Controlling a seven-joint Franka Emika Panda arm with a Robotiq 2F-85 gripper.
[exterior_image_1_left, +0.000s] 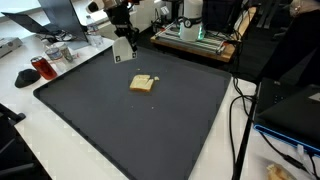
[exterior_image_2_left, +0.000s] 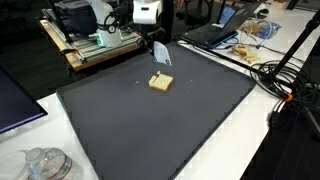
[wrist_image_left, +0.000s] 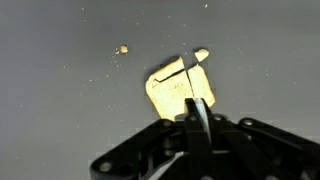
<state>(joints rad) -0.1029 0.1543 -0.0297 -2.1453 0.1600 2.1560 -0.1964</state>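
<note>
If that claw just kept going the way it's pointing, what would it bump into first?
Probably the yellowish slice: in the wrist view the shut gripper points down at its near edge. Depth is unclear, so it might instead land on the dark mat just beside it.

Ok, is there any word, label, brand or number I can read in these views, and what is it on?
No text can be read in any view.
On the tan piece, the dark mat and the hand, no words or numbers show.
On the red container and the packets, any print is too small and blurred to read.
</note>
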